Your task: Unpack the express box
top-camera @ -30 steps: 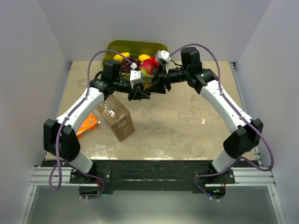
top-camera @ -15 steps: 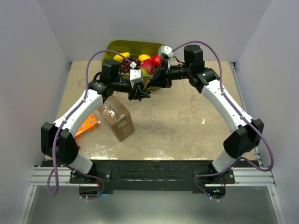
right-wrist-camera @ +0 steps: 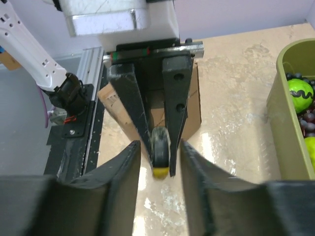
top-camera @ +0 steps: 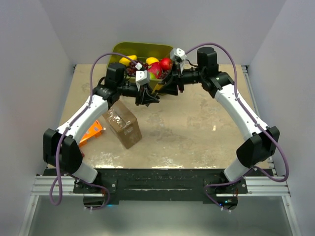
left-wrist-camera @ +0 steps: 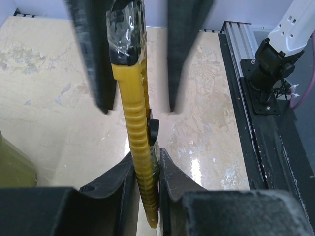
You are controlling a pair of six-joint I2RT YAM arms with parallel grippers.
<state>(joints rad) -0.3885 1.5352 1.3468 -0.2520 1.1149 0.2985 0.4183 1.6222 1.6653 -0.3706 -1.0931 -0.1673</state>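
Both pincers meet at one yellow utility knife [left-wrist-camera: 134, 128].
The express box [top-camera: 123, 125] stands near-left on the table [top-camera: 197, 128], beside an orange package [top-camera: 92, 132]. The left pincer [left-wrist-camera: 146, 156] clamps the knife's yellow body, and the right pincer [right-wrist-camera: 158, 143] stands open around its taped end.

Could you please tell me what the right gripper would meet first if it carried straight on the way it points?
Probably the taped end of the yellow utility knife, which sits between the open jaws of the right gripper; the left gripper holding it comes just behind.
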